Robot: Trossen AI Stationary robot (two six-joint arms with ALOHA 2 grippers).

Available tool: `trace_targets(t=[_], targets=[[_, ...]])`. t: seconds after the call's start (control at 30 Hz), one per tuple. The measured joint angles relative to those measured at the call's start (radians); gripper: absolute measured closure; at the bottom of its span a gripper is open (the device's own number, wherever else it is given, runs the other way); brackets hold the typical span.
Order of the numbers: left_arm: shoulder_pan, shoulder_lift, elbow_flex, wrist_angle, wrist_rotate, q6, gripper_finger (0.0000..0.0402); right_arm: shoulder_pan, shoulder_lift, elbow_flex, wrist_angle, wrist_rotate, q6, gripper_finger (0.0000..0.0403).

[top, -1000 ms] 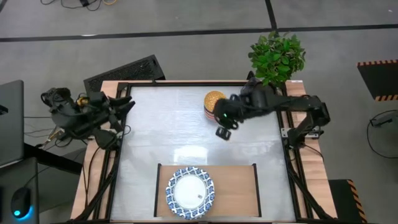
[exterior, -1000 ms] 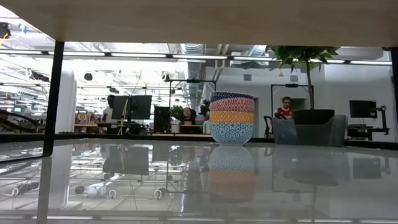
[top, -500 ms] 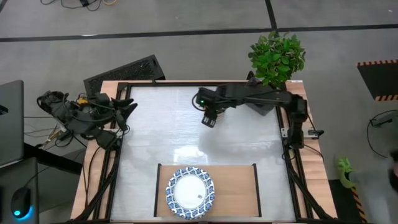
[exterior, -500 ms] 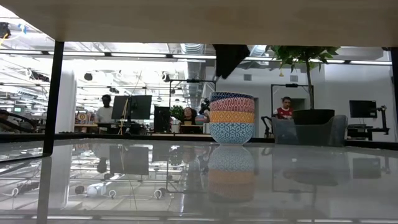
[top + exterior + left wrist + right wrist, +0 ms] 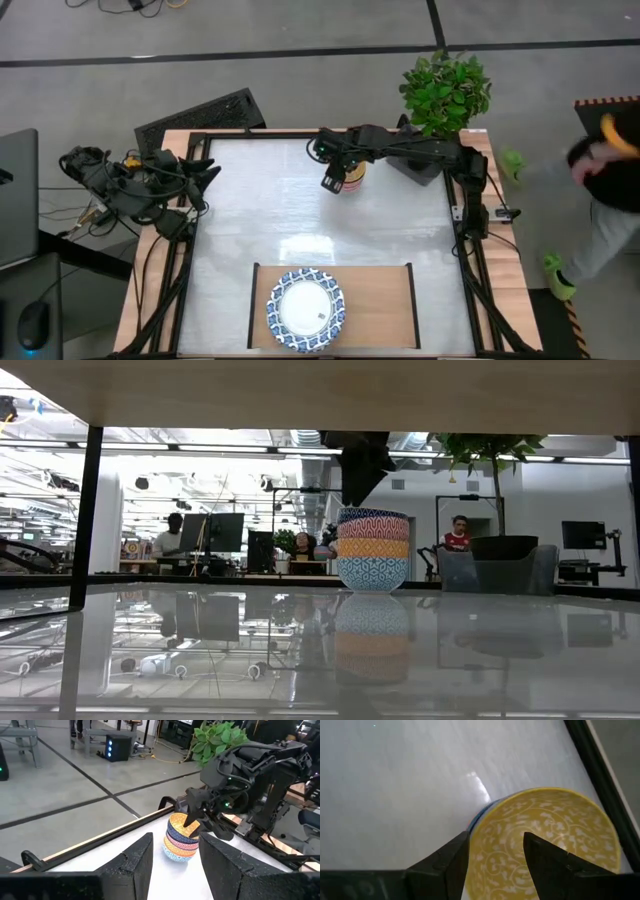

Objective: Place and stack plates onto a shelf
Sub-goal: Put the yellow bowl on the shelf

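Hovering over the bowl stack [image 5: 350,172], right gripper [image 5: 495,851] fingers spread, empty; bowls look glazed, slippery, breakable, so I'd grab the rim.

The middle of the desk [image 5: 250,200] lies bare from the left rail to the right, so a tool could sweep across it freely. Near the far edge a stack of bowls [image 5: 373,548] stands as the one tall obstacle, and the right tool [image 5: 332,184] hangs directly above it, fingers spread over the top bowl's near rim. At the near edge the shelf [image 5: 380,305] spans the middle; its left half carries a plate [image 5: 306,309], its right half is bare wood, with black rails at both ends. The left tool [image 5: 205,172] sits off the desk's far left corner. A plant [image 5: 445,92] crowds the far right corner.
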State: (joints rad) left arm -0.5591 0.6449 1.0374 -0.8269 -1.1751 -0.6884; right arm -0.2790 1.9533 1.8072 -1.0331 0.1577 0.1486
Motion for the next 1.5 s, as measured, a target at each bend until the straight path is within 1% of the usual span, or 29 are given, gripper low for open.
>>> trace_targets(t=[0.7,0.93,1.03,1.13,1.2,1.43,1.5], targets=[[0.0,0.0,-0.001,0.0,0.009,-0.006,0.0258,-0.018,0.001,0.0,0.027,-0.005,0.0,0.0191],[0.0,0.0,-0.001,0.002,0.009,-0.008,0.0258,-0.019,0.054,-0.001,0.028,-0.024,-0.012,0.0191],[0.0,0.0,-0.001,0.002,0.009,-0.01,0.0258,-0.019,0.056,-0.002,0.024,-0.025,-0.015,0.02],[0.0,0.0,-0.001,0.002,0.009,-0.015,0.0258,-0.019,0.056,-0.001,0.024,-0.026,-0.015,0.0221],[0.0,0.0,-0.001,0.002,0.008,-0.015,0.0258,-0.019,0.056,-0.001,0.019,-0.027,-0.01,0.0245],[0.0,0.0,-0.001,0.002,0.0,-0.016,0.0258,-0.014,0.056,-0.001,-0.001,-0.036,-0.006,0.0361],[0.0,0.0,-0.001,0.002,0.0,-0.016,0.0258,-0.012,0.056,-0.001,0.004,-0.031,-0.001,0.0368]])
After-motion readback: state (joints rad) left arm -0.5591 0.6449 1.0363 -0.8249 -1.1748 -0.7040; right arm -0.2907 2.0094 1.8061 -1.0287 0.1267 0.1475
